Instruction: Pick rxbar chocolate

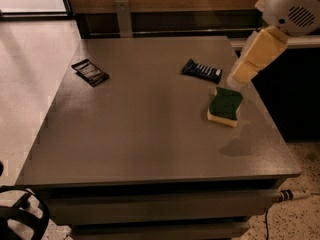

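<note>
One gripper (239,78) hangs at the right rear of the grey table (150,139), well above the surface and just beyond the back edge of the sponge (225,106). It touches neither, and how far open it is cannot be told; nothing can be seen in its hold. It forms the pale, slightly translucent tip of a beige arm segment (260,51) that slopes down and to the left from a white rounded housing with a vent grille (292,6) in the upper right corner, so the arm comes in from the right side and points diagonally down toward the tabletop. The sponge, green on top with a yellow base, lies flat close to the right edge of the table. Just beside the gripper on its left, a dark blue bar with white stripes (202,71) lies flat, a little behind the sponge and apart from it. The rxbar chocolate (90,72), a black wrapper with pale text lines on its face, lies flat far across the table near the left edge, turned at an angle to that edge and well apart from the gripper, the blue bar and the sponge. A soft shadow (240,146) falls on the tabletop in front of the sponge. Behind the table runs a wood panel wall with a grey metal bracket (123,19). Pale floor (25,84) shows on the left, a black rounded part (20,219) sits at the lower left corner, and a cable (292,195) lies on speckled floor at the lower right.
</note>
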### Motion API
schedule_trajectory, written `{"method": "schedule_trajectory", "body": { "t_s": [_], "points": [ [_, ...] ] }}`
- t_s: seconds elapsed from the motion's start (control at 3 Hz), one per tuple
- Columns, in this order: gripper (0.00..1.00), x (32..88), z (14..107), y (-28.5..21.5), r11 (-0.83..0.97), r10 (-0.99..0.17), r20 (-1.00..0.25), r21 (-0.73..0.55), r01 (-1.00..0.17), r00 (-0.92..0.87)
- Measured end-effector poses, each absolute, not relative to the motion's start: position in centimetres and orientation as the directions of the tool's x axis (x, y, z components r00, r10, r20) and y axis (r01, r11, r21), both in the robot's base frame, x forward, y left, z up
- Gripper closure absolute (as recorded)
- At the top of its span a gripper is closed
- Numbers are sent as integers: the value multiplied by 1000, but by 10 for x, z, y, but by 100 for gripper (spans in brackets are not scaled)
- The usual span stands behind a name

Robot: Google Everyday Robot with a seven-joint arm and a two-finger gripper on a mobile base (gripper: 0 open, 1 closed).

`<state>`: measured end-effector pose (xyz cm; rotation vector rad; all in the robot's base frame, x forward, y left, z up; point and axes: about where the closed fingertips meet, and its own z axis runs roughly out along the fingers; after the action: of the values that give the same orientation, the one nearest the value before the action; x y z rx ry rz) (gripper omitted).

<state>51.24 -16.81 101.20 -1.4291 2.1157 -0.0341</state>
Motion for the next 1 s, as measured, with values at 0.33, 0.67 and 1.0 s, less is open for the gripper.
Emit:
{"method": "schedule_trajectory", "body": {
  "t_s": [0.33, 0.67, 1.0],
  "points": [
    [0, 546, 1014, -128, 537, -764, -573, -310, -785, -297],
    [0, 578, 1011, -76, 584, -677, -678, -257, -770, -287],
    [0, 596, 1005, -29, 598, -607, -743, -195, -777, -281]
  ]
}}
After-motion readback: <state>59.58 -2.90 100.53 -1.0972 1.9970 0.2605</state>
